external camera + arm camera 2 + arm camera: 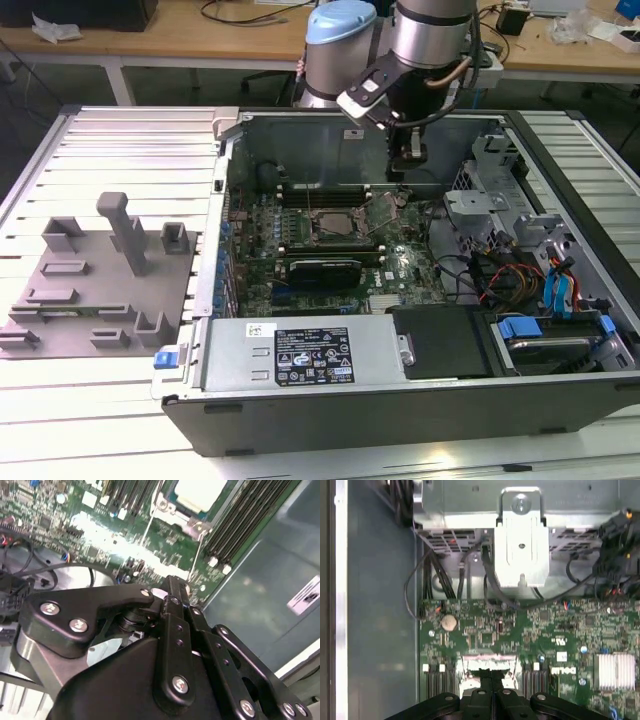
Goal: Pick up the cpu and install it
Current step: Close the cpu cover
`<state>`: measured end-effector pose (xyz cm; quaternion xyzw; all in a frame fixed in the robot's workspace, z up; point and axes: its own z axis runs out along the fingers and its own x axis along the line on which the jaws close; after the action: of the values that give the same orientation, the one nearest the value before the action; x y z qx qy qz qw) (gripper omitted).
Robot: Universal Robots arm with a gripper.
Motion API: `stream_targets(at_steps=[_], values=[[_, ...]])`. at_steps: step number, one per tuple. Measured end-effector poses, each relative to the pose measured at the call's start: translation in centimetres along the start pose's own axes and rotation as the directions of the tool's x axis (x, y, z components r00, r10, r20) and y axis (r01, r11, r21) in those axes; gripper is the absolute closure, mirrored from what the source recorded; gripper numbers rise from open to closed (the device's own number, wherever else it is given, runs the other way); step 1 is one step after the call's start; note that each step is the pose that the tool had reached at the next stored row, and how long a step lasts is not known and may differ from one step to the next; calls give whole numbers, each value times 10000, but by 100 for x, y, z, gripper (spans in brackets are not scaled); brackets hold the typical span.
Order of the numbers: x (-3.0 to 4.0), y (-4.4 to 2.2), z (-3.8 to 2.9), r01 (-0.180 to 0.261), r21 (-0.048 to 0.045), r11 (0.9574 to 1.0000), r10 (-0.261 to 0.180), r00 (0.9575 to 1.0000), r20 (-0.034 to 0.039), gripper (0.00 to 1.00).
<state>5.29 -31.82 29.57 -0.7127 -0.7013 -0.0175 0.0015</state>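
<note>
Above the motherboard [400, 265], claw [400, 180] near case wall [290, 150].

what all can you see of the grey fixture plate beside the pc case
The grey fixture plate looks like matte plastic: a flat slab with several upright blocks, shallow slots and one tall post. It lies flat on the slatted table, at the exterior view's left of the open computer case.

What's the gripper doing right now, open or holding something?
Gripper: closed, nothing visibly held.
</note>
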Motion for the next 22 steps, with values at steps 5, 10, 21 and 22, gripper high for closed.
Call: stream_targets(at_steps=[5,10,21,22], values=[[2,164,15,-15,7,10000,15,10000,-2,89],[-6,246,153,-93,61,9999,93,10000,4,89],[-23,312,419,-218,268,9994,218,9998,12,89],[-24,311,462,-234,295,9993,234,9997,13,89]])
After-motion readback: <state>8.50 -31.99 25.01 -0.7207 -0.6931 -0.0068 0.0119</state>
